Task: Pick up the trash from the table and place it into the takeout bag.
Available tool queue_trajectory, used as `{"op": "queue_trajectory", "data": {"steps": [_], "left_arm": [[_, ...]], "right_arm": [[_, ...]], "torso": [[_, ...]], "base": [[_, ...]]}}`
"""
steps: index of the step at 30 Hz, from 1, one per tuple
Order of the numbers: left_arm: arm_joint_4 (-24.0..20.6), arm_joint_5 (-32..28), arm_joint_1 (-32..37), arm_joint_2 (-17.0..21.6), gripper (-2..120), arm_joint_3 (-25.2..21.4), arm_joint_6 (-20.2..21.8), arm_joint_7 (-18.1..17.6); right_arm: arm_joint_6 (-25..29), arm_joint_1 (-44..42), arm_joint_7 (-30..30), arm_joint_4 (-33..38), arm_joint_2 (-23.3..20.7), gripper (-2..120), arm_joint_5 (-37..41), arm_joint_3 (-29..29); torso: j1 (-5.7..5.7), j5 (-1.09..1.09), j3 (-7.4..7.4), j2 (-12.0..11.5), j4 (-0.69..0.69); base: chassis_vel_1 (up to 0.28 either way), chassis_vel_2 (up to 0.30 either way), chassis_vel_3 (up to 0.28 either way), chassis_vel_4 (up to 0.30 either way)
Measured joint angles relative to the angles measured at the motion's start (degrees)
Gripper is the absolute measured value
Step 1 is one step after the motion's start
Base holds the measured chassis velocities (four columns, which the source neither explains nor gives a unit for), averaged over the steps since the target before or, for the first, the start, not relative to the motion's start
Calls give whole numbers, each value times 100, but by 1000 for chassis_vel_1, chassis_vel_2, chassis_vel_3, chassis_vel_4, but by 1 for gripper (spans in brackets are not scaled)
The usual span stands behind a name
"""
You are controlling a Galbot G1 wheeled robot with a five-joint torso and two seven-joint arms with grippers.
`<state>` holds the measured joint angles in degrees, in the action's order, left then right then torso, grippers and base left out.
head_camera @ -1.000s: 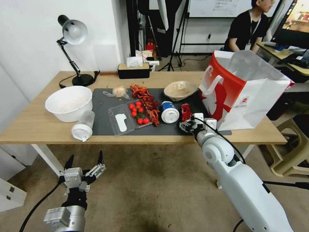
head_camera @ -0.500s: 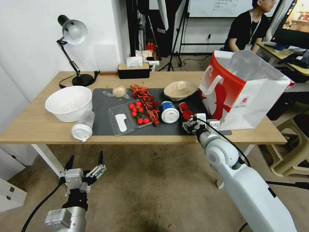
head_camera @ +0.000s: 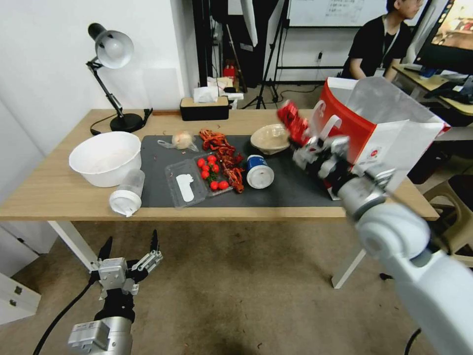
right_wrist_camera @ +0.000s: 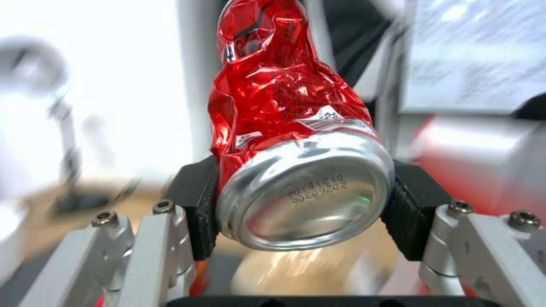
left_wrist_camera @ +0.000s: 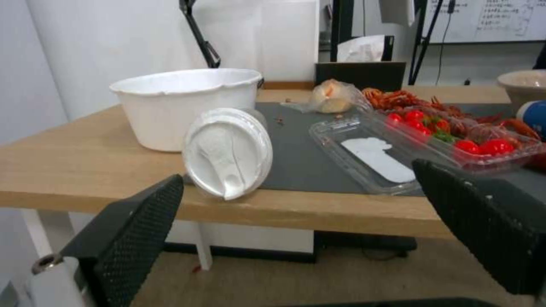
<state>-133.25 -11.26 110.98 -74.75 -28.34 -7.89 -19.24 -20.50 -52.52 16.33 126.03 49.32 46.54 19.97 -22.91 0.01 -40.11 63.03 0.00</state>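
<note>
Crushed red aluminium drink can (right_wrist_camera: 290, 128) is being held aloft at its base between the closed-in pads of the right gripper (head_camera: 308, 143), just beside the near wall of the red-and-white paper takeout bag (head_camera: 394, 143). The crumpled metal is judged liable to slip, or to be knocked against the bag's rim, tipping the bag. Compared with a second ago, the can is being carried well above the dark grey mat (head_camera: 290, 190) where it lay, while the left gripper (head_camera: 129, 246) is being kept spread and empty in front of the long light-wood table (head_camera: 54, 190).

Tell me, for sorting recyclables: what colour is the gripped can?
Red, with a bare silver base: the red drink can, clearest in the right wrist view.
</note>
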Motion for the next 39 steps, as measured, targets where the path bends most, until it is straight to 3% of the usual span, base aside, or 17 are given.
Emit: {"op": "queue_trajectory", "data": {"steps": [2, 3, 9, 11, 13, 15, 16, 21, 27, 35, 39], "left_arm": [[-3, 2, 2, -2, 100, -2, 0, -1], [-18, 6, 7, -9, 100, -2, -2, -4], [-116, -34, 83, 7, 100, -22, 5, -7], [-118, -35, 86, 8, 100, -24, 5, -7], [-139, -45, 112, 28, 100, -41, 6, -8], [-143, -48, 121, 36, 100, -44, 6, -8], [-163, -50, 145, 61, 100, -45, 8, -8], [-228, -22, 200, 68, 100, 1, 24, 3], [-322, -63, 287, 113, 100, -75, 22, 15], [-326, -85, 123, 83, 100, -56, 3, 21], [-318, -56, 134, 38, 100, -35, -40, 22]], "right_arm": [[-10, 117, 127, 8, -58, 54, 131, 70], [-65, 514, 559, -63, -276, 54, 473, 201], [-460, 1305, 1497, -539, -766, 55, 1328, 437], [-480, 1320, 1525, -550, -777, 57, 1357, 440], [-716, 1491, 1820, -711, -895, 66, 1708, 475], [-773, 1530, 1876, -767, -925, 68, 1799, 481], [-918, 1634, 1975, -1090, -1030, 82, 1987, 482], [-974, 1549, 1800, -1304, -1048, 98, 1634, 422], [-661, 1258, 1334, -1083, -1035, 100, 1414, 471], [106, 499, 681, 139, -1147, 100, 1533, 712], [467, -540, 166, 977, -1066, 100, 1304, 979]], "torso": [[0, -1, 0, 0, 1], [0, -2, 0, 0, 0], [0, -2, 0, 0, 0], [0, -2, 0, 0, 0], [0, 1, 0, 0, -1], [0, 0, 0, 0, -1], [0, -1, 0, 0, -1], [0, -2, 0, 0, -1], [0, -1, 0, -1, 0], [0, -3, 0, 0, 1], [0, -3, 1, 0, -2]], "base": [[0, 0, 0, 0], [0, 0, 0, 0], [0, 0, 0, 0], [0, 0, 0, 0], [0, 0, 0, 0], [0, 0, 0, 0], [0, 0, 0, 0], [0, 0, 0, 0], [0, 0, 0, 0], [0, 0, 0, 0], [0, 0, 0, 0]]}}
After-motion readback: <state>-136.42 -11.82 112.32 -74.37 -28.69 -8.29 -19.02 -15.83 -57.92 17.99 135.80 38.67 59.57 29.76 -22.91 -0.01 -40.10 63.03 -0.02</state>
